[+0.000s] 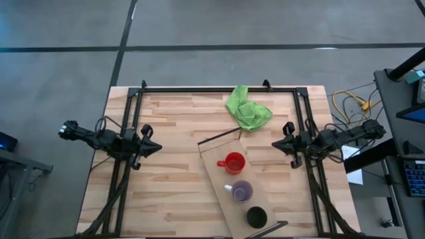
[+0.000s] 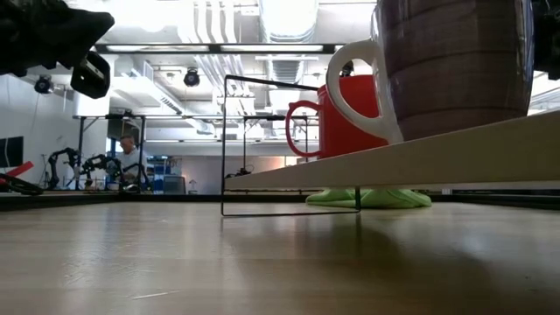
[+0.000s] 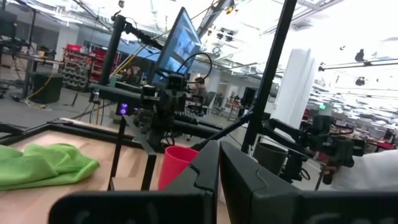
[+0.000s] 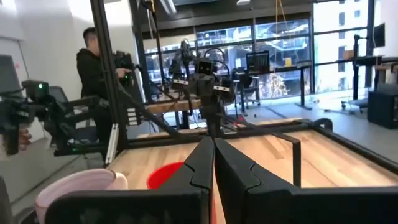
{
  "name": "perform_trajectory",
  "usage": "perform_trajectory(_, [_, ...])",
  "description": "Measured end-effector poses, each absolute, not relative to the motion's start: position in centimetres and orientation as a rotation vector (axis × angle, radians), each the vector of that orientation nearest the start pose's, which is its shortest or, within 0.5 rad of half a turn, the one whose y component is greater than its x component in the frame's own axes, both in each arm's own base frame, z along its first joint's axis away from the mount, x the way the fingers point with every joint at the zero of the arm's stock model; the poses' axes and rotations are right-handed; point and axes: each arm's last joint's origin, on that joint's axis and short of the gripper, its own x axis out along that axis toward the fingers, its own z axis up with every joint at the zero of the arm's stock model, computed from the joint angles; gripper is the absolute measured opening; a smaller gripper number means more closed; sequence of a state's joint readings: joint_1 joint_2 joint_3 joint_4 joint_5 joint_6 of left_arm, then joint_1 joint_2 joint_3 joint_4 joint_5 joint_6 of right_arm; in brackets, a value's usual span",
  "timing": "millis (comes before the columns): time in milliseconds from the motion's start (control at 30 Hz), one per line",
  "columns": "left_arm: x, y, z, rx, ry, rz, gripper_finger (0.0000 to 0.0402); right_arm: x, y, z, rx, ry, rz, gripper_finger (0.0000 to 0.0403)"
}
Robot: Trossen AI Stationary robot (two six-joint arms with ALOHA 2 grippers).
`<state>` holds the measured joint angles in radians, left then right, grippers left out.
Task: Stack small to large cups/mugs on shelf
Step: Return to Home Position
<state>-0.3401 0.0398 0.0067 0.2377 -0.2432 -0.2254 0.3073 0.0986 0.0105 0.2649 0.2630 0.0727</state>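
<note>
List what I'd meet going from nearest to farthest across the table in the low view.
purple mug → red cup → green cloth

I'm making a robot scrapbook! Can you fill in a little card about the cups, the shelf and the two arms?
shelf: wooden plank, slantwise on the table
cups on shelf: red cup, purple cup, black cup, in a row, apart
elsewhere: green cloth, beyond the shelf's far end
left gripper: shut, empty, over the table's left side
right gripper: shut, empty, over the right side
</note>
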Motion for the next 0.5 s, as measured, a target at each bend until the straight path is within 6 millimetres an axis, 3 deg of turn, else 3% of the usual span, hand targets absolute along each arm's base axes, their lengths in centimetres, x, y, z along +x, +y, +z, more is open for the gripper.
perform_trajectory(300, [9.4, -2.6, 18.5, -0.281, -0.177, -0.118, 0.0000, 9.9, 2.4, 17.6, -0.003, -0.089, 0.046, 0.0008])
perform_trajectory(500, [9.5, -2.6, 18.4, -0.279, -0.172, -0.117, 0.0000, 10.0, 2.4, 16.3, 0.081, 0.047, 0.043, 0.0008])
